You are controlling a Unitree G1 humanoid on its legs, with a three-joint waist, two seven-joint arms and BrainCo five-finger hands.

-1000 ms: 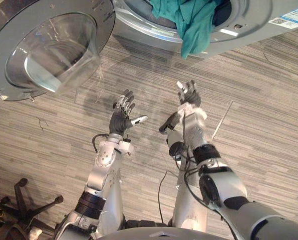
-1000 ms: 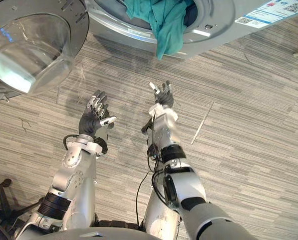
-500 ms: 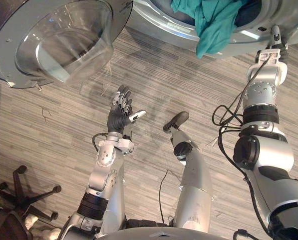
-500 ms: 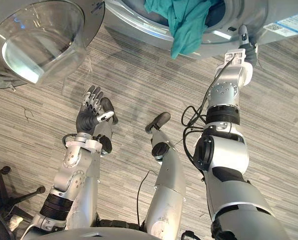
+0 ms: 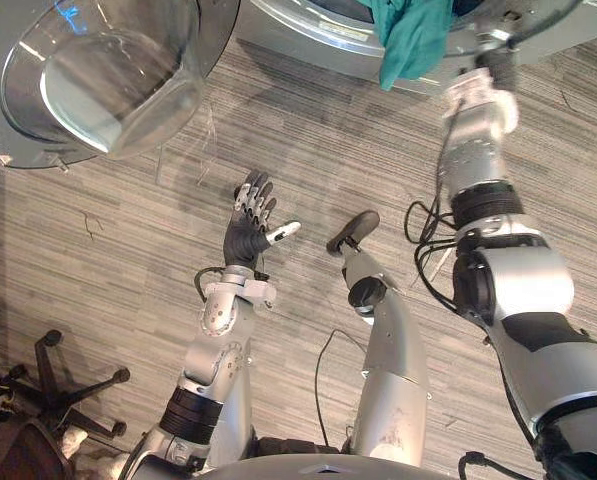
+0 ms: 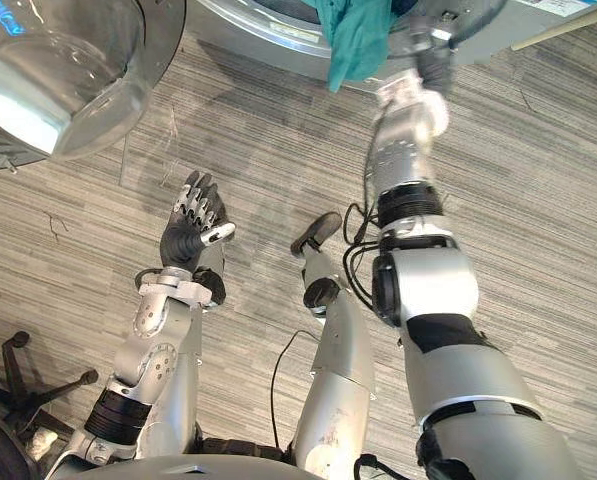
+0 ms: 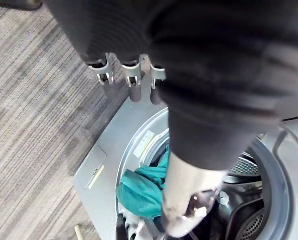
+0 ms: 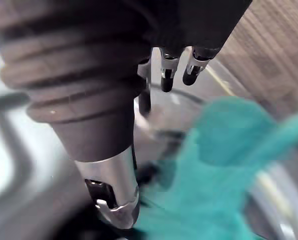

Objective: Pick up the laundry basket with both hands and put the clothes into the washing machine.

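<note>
The right hand (image 5: 496,68) is hovering by the cloth (image 5: 413,35) hanging from the washer (image 5: 313,28), fingers straight and empty. The left hand (image 5: 250,225) is hovering, fingers apart.

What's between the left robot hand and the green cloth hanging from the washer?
Just bare striped floor lies between the left robot hand and the green cloth, in the left eye view.

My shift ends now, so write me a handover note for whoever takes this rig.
Left hand: open, idle above the floor.
Right hand: open, raised at the washing machine opening beside the teal cloth, apparently not holding it.
Door: open.
Done: the cloth is at the drum, though part of it hangs out over the rim.
Left: push it fully inside.
</note>
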